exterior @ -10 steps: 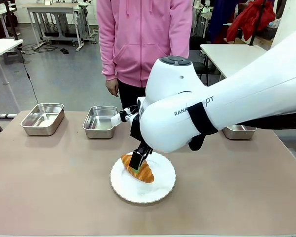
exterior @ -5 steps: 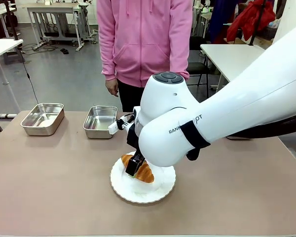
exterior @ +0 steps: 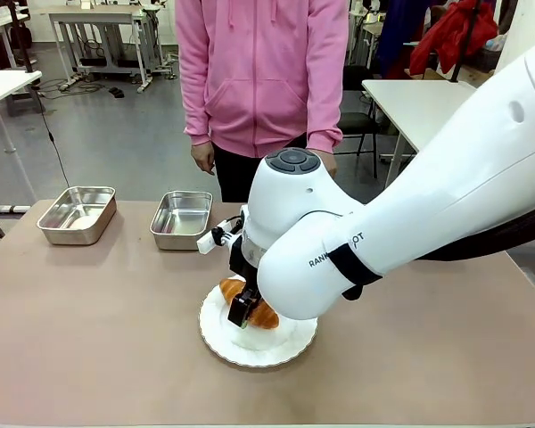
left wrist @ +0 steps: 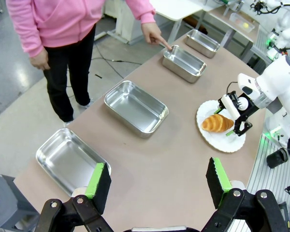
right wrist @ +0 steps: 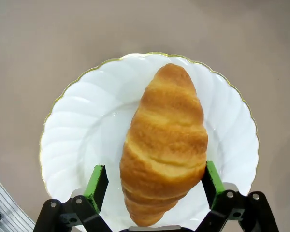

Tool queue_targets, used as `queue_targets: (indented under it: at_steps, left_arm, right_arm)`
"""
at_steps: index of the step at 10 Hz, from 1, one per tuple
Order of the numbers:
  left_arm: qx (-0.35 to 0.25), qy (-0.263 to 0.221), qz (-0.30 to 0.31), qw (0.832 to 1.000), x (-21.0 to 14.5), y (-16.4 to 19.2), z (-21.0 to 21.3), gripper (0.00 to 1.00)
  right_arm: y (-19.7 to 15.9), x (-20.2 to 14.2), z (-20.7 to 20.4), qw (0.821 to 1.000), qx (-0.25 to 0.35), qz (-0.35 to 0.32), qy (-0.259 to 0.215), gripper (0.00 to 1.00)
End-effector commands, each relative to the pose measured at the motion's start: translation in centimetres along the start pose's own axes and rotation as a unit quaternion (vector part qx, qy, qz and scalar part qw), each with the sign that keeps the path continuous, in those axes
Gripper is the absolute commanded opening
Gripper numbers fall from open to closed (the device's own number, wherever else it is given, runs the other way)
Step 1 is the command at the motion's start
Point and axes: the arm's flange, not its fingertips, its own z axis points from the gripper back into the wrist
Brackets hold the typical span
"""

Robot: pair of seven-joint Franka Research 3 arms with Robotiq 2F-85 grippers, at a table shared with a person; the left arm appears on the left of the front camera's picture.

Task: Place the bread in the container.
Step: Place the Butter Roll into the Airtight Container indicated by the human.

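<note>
I see the croissant (exterior: 252,311) lying on a round white scalloped plate (exterior: 290,343) near the middle of the brown table (exterior: 98,339), toward my near side. In the front view its long axis runs diagonally, from the far left down to the near right. In the right wrist view (right wrist: 164,145) it points straight away from the camera, one tapered tip toward the far rim of the plate (right wrist: 77,111) and the other between the gripper's fingers.

My right gripper (exterior: 242,309) is down over the plate, its jaws spread wide. Its green pads (right wrist: 96,180) sit on either side of the croissant's widest part. The right pad looks very close to the crust and the left pad has a thin gap, so I cannot say it has a grip.

My left gripper (left wrist: 157,181) hangs high above the table's left part, fingers wide apart, nothing between them.

Four shiny steel pans stand in a row along the far edge, all apart from the plate. From the left wrist view I count the nearest pan (left wrist: 70,162), a second pan (left wrist: 135,107), a third pan (left wrist: 183,63) and a fourth pan (left wrist: 203,42). A person in a pink hoodie (exterior: 259,67) stands at the far side; the person's hand (left wrist: 153,36) points a finger at the rim of the third pan
</note>
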Motion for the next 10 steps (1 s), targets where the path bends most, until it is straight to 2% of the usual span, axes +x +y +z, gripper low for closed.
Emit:
queue_targets:
  at_steps: [1,2,3,4,5,6,7,8,9,10]
  left_arm:
    - [0.0,-0.001,-0.003,1.0,0.1,-0.2,0.1,1.0]
    - [0.0,-0.001,-0.003,1.0,0.1,-0.2,0.1,1.0]
    - [0.0,-0.001,-0.003,1.0,0.1,-0.2,0.1,1.0]
    - [0.0,-0.001,-0.003,1.0,0.1,-0.2,0.1,1.0]
    - [0.0,-0.001,-0.003,1.0,0.1,-0.2,0.1,1.0]
    - [0.0,-0.001,-0.003,1.0,0.1,-0.2,0.1,1.0]
    - [0.0,-0.001,-0.003,1.0,0.1,-0.2,0.1,1.0]
    - [0.0,-0.001,-0.003,1.0,0.1,-0.2,0.1,1.0]
    - [0.0,-0.001,-0.003,1.0,0.1,-0.2,0.1,1.0]
    - [0.0,-0.001,-0.003,1.0,0.1,-0.2,0.1,1.0]
  right_arm:
    - [0.4,1.0,-1.1,1.0,-0.02,-0.017,-0.014,1.0]
    - [0.3,1.1,-1.1,0.999,-0.021,-0.018,-0.015,1.0]
    - [0.2,1.0,-1.1,0.999,-0.022,-0.018,-0.016,0.93]
    - [0.1,1.1,-0.9,0.999,-0.018,-0.024,-0.018,0.8]
    - [-0.1,1.1,-0.9,0.999,-0.02,-0.025,-0.017,0.73]
    - [-0.2,1.2,-0.8,0.999,-0.022,-0.028,-0.018,0.6]
    - [-0.3,1.2,-0.9,0.999,-0.022,-0.032,-0.017,0.53]
    - [-0.5,1.2,-1.0,0.999,-0.022,-0.036,-0.015,0.4]
    - [-0.8,1.3,-1.2,0.999,-0.028,-0.039,-0.008,0.33]
    - [-0.6,0.5,-0.2,1.0,-0.005,-0.019,-0.012,0.33]
